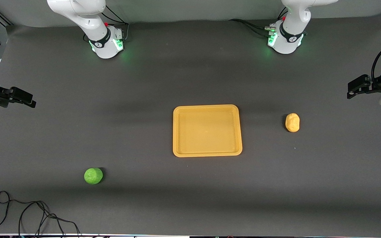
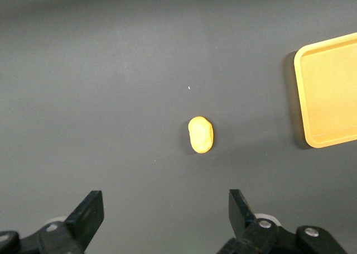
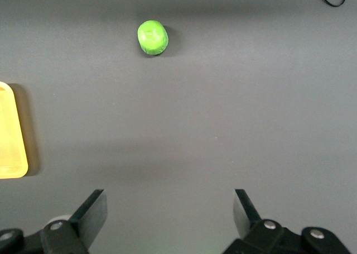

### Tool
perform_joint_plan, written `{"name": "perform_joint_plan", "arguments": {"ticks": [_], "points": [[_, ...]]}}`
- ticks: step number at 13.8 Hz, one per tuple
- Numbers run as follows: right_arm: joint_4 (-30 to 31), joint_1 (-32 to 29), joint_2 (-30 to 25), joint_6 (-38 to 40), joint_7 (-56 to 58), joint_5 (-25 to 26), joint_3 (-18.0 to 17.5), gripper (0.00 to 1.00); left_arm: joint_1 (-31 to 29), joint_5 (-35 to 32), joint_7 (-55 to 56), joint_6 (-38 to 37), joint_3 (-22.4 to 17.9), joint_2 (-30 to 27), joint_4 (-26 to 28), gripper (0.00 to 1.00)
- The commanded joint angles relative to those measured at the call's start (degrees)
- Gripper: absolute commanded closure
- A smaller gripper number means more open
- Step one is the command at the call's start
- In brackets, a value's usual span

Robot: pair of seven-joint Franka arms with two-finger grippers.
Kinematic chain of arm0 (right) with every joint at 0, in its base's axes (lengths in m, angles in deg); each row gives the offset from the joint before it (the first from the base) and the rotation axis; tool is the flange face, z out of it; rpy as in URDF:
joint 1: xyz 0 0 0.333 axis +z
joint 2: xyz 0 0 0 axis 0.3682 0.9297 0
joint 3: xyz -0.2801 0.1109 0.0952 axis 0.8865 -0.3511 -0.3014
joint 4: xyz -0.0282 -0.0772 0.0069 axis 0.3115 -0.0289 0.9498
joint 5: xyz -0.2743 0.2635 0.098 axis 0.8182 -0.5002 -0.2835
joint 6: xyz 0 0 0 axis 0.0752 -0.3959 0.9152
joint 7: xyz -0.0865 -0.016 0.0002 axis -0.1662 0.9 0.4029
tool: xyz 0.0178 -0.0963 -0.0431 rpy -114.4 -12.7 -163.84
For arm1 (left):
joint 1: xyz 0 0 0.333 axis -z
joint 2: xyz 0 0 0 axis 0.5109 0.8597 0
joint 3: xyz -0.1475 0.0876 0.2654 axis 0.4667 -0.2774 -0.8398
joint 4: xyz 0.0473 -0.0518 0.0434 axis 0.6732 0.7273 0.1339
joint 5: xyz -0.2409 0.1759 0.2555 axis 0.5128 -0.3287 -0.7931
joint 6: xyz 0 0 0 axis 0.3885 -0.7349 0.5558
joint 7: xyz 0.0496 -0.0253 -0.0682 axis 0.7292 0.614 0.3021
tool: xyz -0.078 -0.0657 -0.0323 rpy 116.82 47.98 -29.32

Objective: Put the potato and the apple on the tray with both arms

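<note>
black cable (image 1: 28, 215) loops near apple (image 1: 93, 175); left claw (image 2: 164, 220), right claw (image 3: 170, 217) both open, empty.

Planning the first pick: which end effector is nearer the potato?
Left. The left end effector is up at its own table end, open, well away from the potato. The right end effector is at the other end.

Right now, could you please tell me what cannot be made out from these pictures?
- Front view: both arms' upper links are cut off by the side edges.
- Left claw and right claw: open; wrist views' bottom edges cut them.
- Tray: partly cropped in both wrist views.
- Undersides of potato and apple: hidden.
</note>
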Motion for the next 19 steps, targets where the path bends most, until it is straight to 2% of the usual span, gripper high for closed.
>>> {"name": "perform_joint_plan", "arguments": {"ticks": [1,15,19], "points": [[0.16,0.81,-0.59,0.54,-0.55,-0.94,0.8,0.0,1.51,-1.01,1.33,-0.88,0.09,0.48,-1.51,0.0],[-0.19,0.98,0.47,0.54,-1.0,-1.56,0.45,0.0,1.87,-1.27,1.16,-1.5,0.36,0.3,-2.3,0.0],[1.91,1.33,-0.15,0.37,-0.91,-1.65,0.45,0.0,2.48,-1.53,1.69,-2.2,0.45,0.39,-2.21,0.0]]}}
